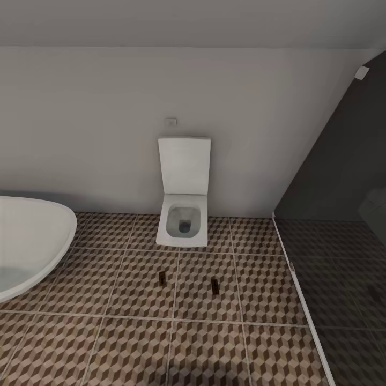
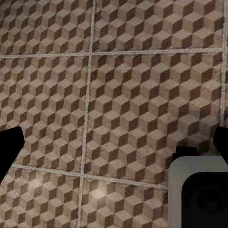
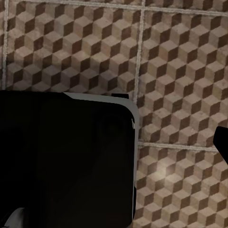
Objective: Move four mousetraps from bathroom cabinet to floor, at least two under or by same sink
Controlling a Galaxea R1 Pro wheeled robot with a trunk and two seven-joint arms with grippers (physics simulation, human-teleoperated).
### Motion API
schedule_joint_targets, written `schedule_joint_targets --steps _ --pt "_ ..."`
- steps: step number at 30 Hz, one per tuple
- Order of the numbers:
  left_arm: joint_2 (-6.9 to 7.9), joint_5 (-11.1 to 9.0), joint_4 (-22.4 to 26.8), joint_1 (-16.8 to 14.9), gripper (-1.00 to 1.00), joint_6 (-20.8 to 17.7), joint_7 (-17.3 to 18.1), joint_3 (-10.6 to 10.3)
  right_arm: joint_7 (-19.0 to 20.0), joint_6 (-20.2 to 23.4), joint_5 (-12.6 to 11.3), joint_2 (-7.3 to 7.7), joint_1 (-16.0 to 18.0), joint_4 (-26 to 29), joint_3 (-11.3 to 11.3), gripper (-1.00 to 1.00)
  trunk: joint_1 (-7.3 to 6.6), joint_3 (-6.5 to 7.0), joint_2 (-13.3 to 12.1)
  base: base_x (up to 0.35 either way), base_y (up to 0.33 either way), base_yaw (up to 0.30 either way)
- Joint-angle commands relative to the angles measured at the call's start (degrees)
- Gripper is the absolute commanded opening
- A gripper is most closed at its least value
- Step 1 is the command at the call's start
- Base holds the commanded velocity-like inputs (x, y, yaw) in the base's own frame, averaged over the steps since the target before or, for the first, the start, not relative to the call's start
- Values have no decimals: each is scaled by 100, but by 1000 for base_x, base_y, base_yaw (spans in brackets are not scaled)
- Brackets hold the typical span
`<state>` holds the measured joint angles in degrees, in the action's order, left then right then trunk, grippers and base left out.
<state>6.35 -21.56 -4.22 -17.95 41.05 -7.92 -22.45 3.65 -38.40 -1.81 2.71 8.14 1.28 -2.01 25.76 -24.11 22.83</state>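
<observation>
i am looking down from the head camera into a bathroom. at the far left, the white curved rim of a basin or tub (image 1: 51, 225) juts over the bathroom floor (image 1: 128, 348), which is laid in large tiles with a brown-and-beige cube pattern and pale grout lines.

moving right, two small dark flat pieces lie on the tiles in front of a white wall-hung toilet (image 1: 183, 214) with its lid up. i take them for mousetraps: the left mousetrap (image 1: 162, 276) sits near a grout line, and the right mousetrap (image 1: 215, 284) lies apart from it on the next tile over. they are too small for me to make out any detail. both rest on the same tiled surface. further right, a dark glass shower partition (image 1: 343, 177) closes off the corner.

in the left wrist view i see the left gripper (image 2: 114, 147) over bare tile, its dark fingertips at opposite edges of the frame, so it is spread wide and holds nothing. in the right wrist view a large dark block of the robot's own body (image 3: 66, 161) covers much of the tile, and i cannot tell how the right gripper stands.

my judgement: two traps look placed, two remain to fetch from the cabinet. whether the white rim is the sink, i cannot tell.
</observation>
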Motion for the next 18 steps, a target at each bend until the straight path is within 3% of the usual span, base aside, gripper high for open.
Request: schedule_joint_targets --steps 1,18 --pt "-3 -15 -18 -7 100 25 -25 -49 22 -19 -22 2 3 -5 -17 100 3 -8 9 0 0 0" --pt "-3 -15 -18 -7 100 25 -25 -49 22 -19 -22 2 3 -5 -18 100 3 -8 9 0 0 0"
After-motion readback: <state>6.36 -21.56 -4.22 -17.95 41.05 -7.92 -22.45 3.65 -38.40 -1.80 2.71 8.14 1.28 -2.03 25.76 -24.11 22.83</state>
